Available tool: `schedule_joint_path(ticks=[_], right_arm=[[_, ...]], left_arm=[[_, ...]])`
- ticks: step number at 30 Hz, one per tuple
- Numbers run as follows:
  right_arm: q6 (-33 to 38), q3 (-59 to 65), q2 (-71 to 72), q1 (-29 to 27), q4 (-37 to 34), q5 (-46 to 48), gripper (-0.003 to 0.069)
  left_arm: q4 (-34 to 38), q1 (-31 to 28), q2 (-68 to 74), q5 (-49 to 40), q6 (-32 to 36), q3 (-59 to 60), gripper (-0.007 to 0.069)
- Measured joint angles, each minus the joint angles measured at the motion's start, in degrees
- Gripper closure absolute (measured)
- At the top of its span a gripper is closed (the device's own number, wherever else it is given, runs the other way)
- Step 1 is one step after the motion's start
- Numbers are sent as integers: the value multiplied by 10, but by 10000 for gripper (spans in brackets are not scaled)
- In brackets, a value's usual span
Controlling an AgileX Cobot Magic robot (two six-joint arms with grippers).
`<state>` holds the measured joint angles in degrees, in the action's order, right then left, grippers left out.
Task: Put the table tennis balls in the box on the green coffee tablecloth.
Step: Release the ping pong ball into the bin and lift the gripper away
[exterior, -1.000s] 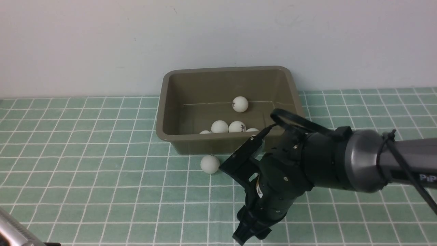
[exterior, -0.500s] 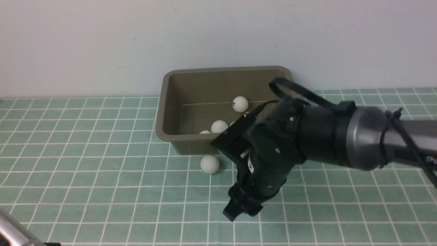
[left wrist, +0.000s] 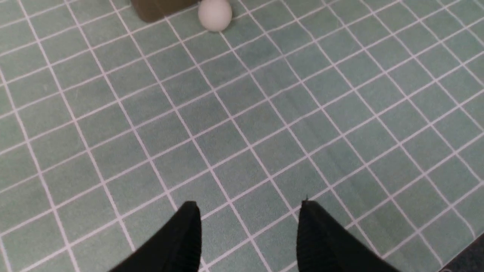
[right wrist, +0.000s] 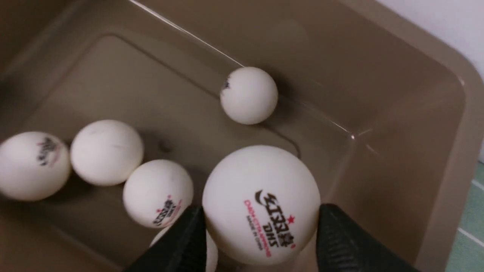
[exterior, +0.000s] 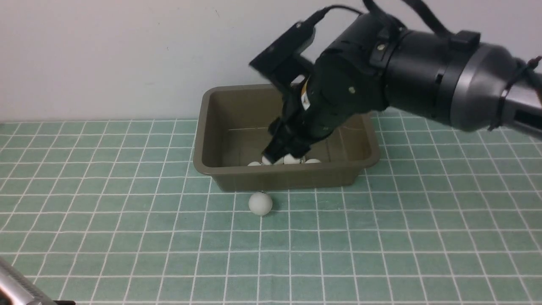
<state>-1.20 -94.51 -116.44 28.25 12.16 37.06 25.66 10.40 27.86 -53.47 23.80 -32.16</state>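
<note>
Facing plain off-white wall (exterior: 106,55), spanning whole width at back of front view. Showing few faint dark specks and pale scuffs on paint. Ending below in straight level line. Catching soft, even light. Appearing again as white patch in right wrist view.

Right gripper (right wrist: 262,210) pinches a ball (right wrist: 261,177) — left gripper (left wrist: 247,213) gapes.

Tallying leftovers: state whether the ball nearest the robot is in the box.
Out: the table tennis ball rests on the green tablecloth, outside the box.
</note>
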Motion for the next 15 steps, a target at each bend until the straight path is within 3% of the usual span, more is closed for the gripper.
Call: schedule_joint_path(ticks=[5,10,15], right_arm=[[32,0,-35,-11,-18,-34,296],[64,1,-49,-11,-19,-41,214],[70,0,-26,-11,-17,-42,204]], left_arm=[[32,0,0,11,0,0,305],[61,0,0,18,0,0,305],[95,0,0,59,7,15,305]])
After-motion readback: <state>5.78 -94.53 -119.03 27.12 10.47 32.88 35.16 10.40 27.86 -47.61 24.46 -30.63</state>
